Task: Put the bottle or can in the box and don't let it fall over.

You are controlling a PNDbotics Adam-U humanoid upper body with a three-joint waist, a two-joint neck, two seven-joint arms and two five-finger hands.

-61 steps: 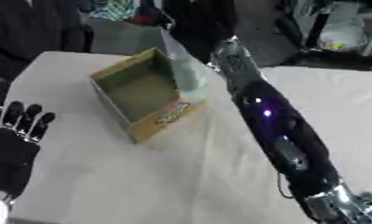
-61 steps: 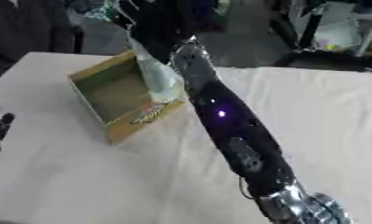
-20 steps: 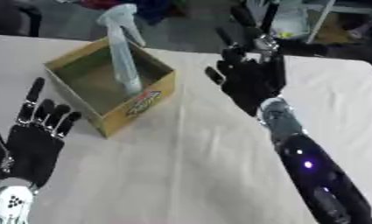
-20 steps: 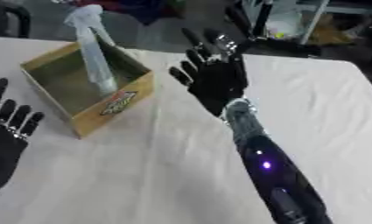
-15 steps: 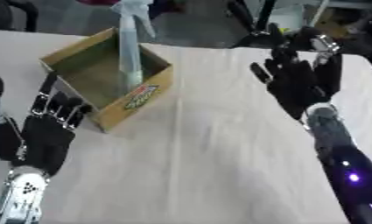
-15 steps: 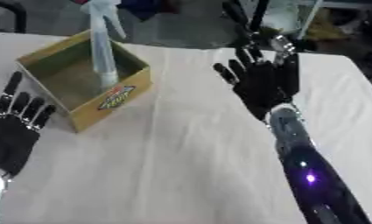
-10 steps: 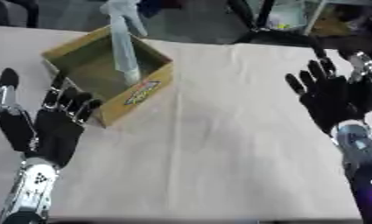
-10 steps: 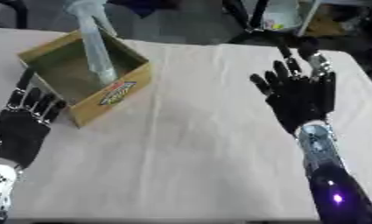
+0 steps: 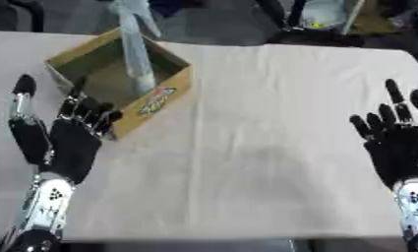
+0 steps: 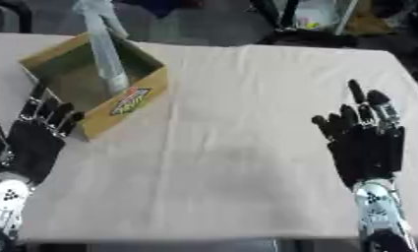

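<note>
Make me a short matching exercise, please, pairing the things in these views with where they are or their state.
Things:
1. spray bottle
2. cardboard box
3. left hand
4. right hand

Places or states:
A. open, fingers up, near the table's right edge
B. open, fingers up, just in front of the box
C. standing upright inside the box
D. on the table's far left part

Pairs: 1-C, 2-D, 3-B, 4-A

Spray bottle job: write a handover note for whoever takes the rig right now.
Left hand: open, fingers up, holding nothing, beside the box's near corner.
Right hand: open, fingers up, holding nothing, at the table's right side.
Spray bottle: standing upright inside the cardboard box at the far left of the white-covered table.
Done: bottle is in the box and has not tipped.
Left: nothing apparent; keep both hands away from the box.
</note>
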